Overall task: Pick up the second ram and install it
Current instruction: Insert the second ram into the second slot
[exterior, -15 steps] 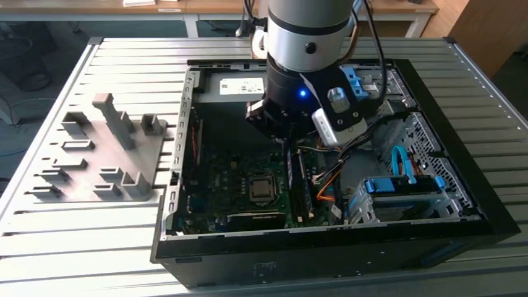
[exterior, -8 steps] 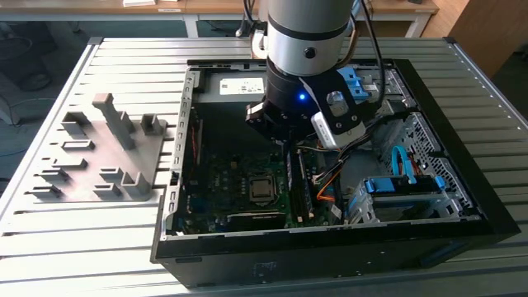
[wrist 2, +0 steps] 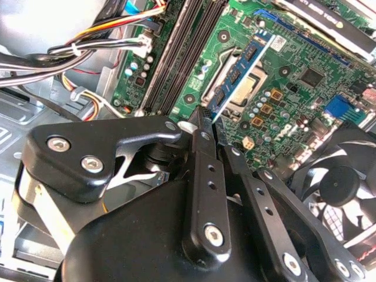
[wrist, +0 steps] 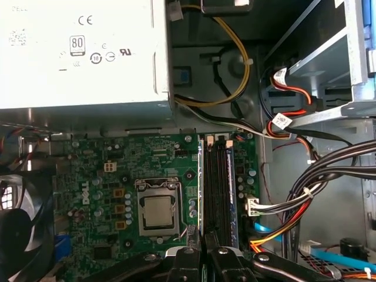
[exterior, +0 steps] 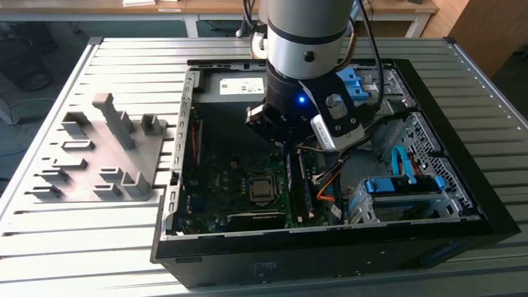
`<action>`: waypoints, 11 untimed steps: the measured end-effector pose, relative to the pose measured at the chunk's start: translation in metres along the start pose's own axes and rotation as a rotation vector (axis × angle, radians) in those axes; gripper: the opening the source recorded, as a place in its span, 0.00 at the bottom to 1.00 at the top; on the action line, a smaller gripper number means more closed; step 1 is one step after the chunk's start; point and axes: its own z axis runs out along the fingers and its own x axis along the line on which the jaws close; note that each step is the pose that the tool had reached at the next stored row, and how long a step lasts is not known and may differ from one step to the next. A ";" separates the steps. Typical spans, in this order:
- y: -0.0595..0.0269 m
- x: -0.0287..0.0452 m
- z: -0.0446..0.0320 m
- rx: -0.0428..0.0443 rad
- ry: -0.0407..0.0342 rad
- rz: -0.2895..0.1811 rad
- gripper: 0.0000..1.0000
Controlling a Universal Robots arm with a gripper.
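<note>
My gripper (exterior: 289, 145) hangs low inside the open computer case (exterior: 247, 253), over the motherboard. In both wrist views its black fingers are shut on the second ram (wrist 2: 247, 64), a thin green-blue stick with dark chips. Seen edge-on in the first wrist view, the ram (wrist: 201, 182) reaches away from the gripper (wrist: 203, 249). It runs parallel to the long black memory slots (wrist: 220, 188), on their CPU-socket side. In the second wrist view the gripper (wrist 2: 210, 120) clamps the stick near its middle, and the slots (wrist 2: 182, 53) lie beside it.
A grey slotted holder block (exterior: 107, 148) stands on the table at the exterior view's left. Inside the case are the CPU socket (wrist: 157, 211), a power supply (wrist: 82, 53), cable bundles (wrist: 305, 188), a fan (wrist 2: 341, 182) and a blue drive cage (exterior: 404, 185).
</note>
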 end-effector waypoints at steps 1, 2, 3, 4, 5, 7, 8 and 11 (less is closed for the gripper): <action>0.0000 0.0000 0.0005 0.0000 0.0000 0.000 0.14; 0.0000 0.0000 0.0009 0.0000 0.0000 0.000 0.14; 0.0000 0.0000 0.0012 0.0001 0.0000 0.000 0.14; -0.0001 0.0000 0.0016 0.0001 0.0000 0.000 0.14; -0.0001 0.0000 0.0020 0.0001 0.0000 0.000 0.14; -0.0001 0.0001 0.0028 0.0000 0.0000 0.000 0.14; -0.0001 0.0001 0.0031 0.0000 0.0000 0.000 0.14; -0.0002 0.0001 0.0042 0.0000 0.0000 0.000 0.14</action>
